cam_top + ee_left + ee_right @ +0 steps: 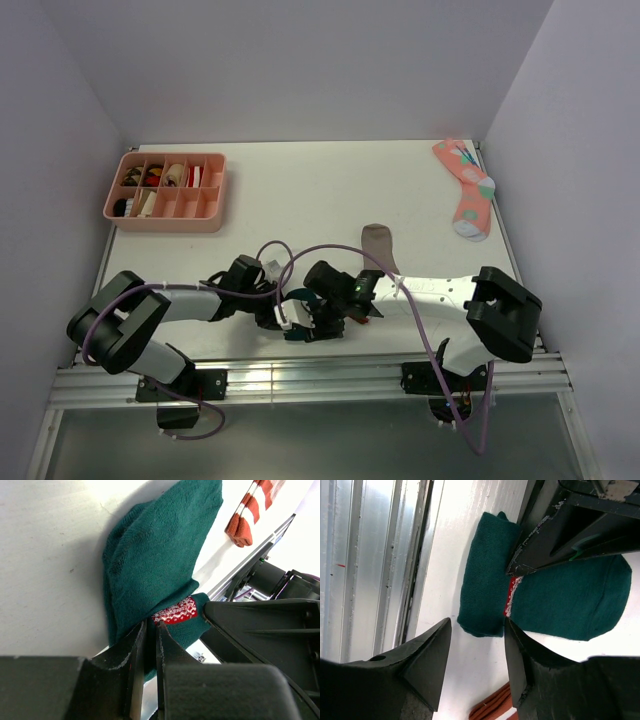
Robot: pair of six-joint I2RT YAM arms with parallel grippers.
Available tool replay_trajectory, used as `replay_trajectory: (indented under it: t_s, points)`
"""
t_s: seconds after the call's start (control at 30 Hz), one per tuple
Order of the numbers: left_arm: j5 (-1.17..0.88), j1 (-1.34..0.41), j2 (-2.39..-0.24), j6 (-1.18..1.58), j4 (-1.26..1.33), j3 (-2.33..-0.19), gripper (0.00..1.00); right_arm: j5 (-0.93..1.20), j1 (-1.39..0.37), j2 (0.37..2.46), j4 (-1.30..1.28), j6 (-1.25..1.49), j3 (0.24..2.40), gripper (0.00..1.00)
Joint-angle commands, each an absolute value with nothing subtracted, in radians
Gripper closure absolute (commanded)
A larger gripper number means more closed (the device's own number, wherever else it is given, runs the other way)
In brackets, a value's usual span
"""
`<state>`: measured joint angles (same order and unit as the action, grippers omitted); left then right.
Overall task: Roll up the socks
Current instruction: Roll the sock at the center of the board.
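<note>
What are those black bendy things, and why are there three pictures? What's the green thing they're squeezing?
Those are two robot arms bolted to a white table. One picture looks down from above; the other two come from little cameras on each arm's wrist. The left end effector, its two-finger pincher, is pinching a dark green sock near its red trim. The sock is partly folded over. The right end effector is open at the folded end. Also on the table: a taupe sock, a coral-pink spotted sock, and a pink tray of small things.
</note>
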<state>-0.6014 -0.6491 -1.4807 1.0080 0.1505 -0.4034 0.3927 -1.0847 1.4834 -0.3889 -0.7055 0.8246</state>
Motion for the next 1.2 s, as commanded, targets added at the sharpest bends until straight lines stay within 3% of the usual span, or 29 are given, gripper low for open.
replay_trajectory:
  t_s: [0.0, 0.3, 0.57, 0.9, 1.17]
  points:
    - [-0.419, -0.649, -1.52, 0.946, -0.06, -0.341, 1.0, 0.413, -1.095, 1.493, -0.4, -0.675, 0.85, 0.46]
    - [-0.434, -0.647, -1.532, 0.966, -0.034, -0.339, 1.0, 0.431, -1.095, 1.555, -0.4, -0.624, 0.876, 0.44]
    - [-0.436, -0.649, -1.5, 1.002, -0.009, -0.328, 1.0, 0.443, -1.075, 1.629, -0.437, -0.589, 0.946, 0.6]
    - [-0.364, -0.65, -1.344, 1.16, 0.058, -0.298, 0.96, 0.613, -0.881, 1.804, -0.702, -0.635, 1.146, 0.64]
    - [-0.246, -0.667, -1.235, 1.247, 0.141, -0.221, 0.95, 0.689, -0.821, 1.945, -0.897, -0.704, 1.308, 0.64]
